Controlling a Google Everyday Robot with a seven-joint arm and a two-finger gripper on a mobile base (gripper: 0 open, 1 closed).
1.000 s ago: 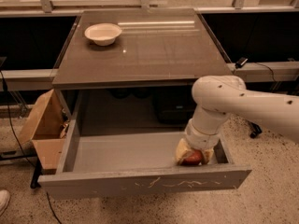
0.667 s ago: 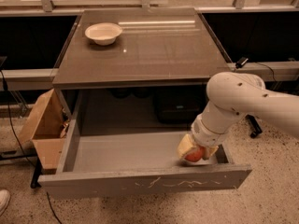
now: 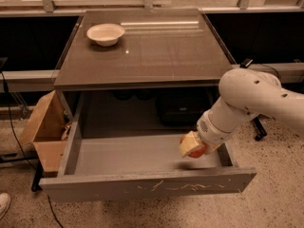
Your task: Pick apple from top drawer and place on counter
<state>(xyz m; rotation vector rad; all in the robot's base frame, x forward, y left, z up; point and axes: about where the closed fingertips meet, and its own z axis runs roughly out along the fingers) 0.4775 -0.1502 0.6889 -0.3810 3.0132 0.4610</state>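
Gripping the apple (image 3: 198, 151), the gripper (image 3: 192, 145) hangs at the right of the frame, a little below centre, its tan fingers (image 3: 187, 144) closed around the red-orange fruit so that only part of the apple shows. Both sit over the right end of the top drawer (image 3: 147, 187), close to its right wall and apart from the grey floor, where a soft shadow lies beneath them. The white arm (image 3: 249, 96) bends in from the right edge of the frame, its rounded elbow above the drawer's right corner. The drawer is pulled well out towards the lower edge of the frame, and its front panel carries pale scratches. Above it, the counter (image 3: 156, 51) fills the upper middle of the frame, dark brown and glossy. A white bowl (image 3: 105, 33) stands upright near the counter's upper left corner, well apart from the apple; what it holds cannot be made out. Left of the drawer, just beside its left wall, a brown cardboard box (image 3: 43, 133) stands with its top open, its contents unclear.
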